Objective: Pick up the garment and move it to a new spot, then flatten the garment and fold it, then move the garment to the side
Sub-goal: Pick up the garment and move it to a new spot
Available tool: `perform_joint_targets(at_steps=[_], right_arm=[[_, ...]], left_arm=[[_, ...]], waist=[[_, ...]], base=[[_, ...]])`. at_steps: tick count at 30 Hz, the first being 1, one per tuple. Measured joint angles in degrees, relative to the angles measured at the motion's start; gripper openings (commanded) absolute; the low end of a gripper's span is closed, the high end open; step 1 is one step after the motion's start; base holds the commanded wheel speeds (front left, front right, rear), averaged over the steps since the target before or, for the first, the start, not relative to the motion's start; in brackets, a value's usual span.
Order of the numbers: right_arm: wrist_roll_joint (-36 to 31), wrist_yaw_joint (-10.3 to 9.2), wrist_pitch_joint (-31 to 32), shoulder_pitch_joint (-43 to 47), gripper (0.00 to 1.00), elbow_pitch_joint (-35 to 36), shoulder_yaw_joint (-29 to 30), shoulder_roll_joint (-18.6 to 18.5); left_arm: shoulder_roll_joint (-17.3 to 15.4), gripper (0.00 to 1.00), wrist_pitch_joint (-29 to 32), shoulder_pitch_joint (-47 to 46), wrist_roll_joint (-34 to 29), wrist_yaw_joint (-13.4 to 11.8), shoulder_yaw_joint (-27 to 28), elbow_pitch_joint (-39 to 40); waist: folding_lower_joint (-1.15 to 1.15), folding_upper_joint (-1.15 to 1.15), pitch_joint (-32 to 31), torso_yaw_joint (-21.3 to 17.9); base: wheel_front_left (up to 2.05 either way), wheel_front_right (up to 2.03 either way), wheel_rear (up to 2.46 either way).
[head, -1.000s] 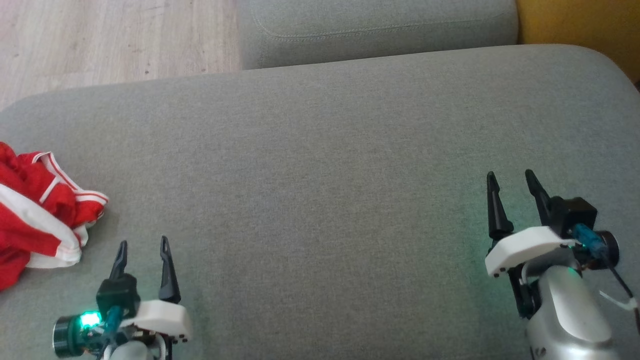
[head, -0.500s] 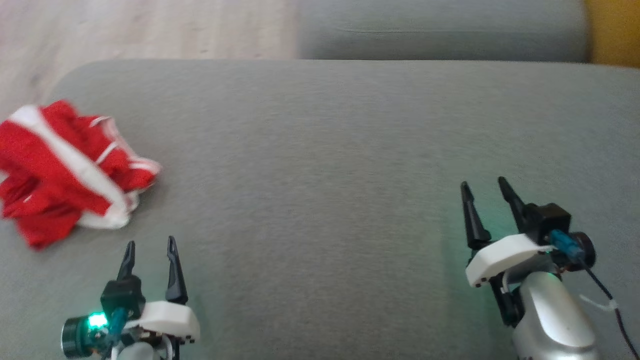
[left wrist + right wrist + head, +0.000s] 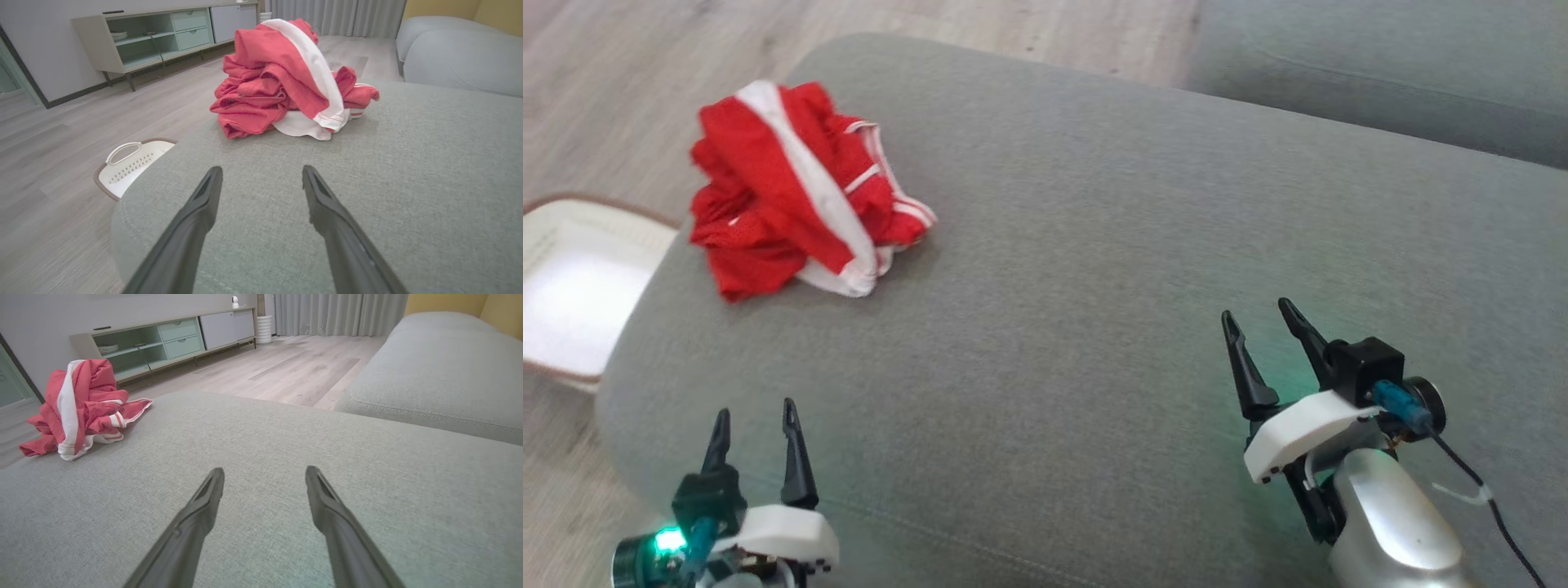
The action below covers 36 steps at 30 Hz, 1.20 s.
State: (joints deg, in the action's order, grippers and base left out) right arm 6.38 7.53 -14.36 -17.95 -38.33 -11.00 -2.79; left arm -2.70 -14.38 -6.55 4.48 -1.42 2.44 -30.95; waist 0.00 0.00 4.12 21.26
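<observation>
Clearly the crumpled red-and-white mesh garment (image 3: 800, 192) lies ahead of the left gripper (image 3: 754, 418) — the nearer arm; right gripper (image 3: 1259, 325) well apart, both 2 grippers spread, empty.

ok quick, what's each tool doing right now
left tool: open, holding nothing
right tool: open, holding nothing

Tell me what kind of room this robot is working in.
Probably a home living room: the crumpled red garment lies on a grey sofa seat, a low sideboard stands against the wall beyond a wood-look floor, with long curtains nearby.
</observation>
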Motion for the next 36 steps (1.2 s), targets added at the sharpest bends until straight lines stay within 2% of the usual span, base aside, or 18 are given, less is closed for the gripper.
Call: perform_joint_targets(at_steps=[3,9,14,22,28,34,36], right_arm=[[0.1,0.00,0.0,-0.1,1.00,-0.3,0.0,0.0],[0.1,0.00,0.0,-0.2,1.00,-0.6,0.1,0.0],[-1.5,0.00,0.0,-0.5,1.00,-0.9,0.9,0.0],[-3.1,0.00,0.0,-4.0,1.00,-0.7,0.6,-0.1],[-4.5,0.00,0.0,-5.7,1.00,0.5,0.6,-0.5],[-4.9,0.00,-0.1,-7.7,1.00,2.3,1.2,-1.2],[-4.9,0.00,-0.3,-8.0,1.00,2.9,1.3,-1.2]], left_arm=[[0.0,1.00,0.0,0.0,0.0,0.0,0.7,0.0],[0.0,1.00,0.0,-1.5,-1.0,2.2,0.7,4.1],[-1.5,1.00,-0.1,-10.9,-1.0,4.3,1.0,4.5],[-7.1,1.00,0.8,-27.2,0.9,7.1,1.6,-10.2],[-9.2,1.00,2.1,-35.5,4.5,8.5,2.1,-17.6],[-10.7,1.00,2.8,-40.4,6.3,8.7,1.5,-24.7],[-11.5,1.00,2.9,-41.1,6.0,7.8,1.5,-27.0]], waist=[[0.00,0.00,0.4,1.1],[0.00,0.00,2.1,1.0],[0.00,0.00,4.3,0.1],[0.01,0.00,9.1,-3.0],[0.01,0.00,12.6,-5.5],[0.01,0.00,16.2,-8.4],[0.00,0.00,17.2,-9.2]], base=[[0.00,0.00,0.00],[0.00,0.00,0.00],[0.00,0.00,0.00],[0.00,0.00,0.00],[0.00,0.00,0.00],[0.00,0.00,0.00],[0.00,0.00,0.00]])
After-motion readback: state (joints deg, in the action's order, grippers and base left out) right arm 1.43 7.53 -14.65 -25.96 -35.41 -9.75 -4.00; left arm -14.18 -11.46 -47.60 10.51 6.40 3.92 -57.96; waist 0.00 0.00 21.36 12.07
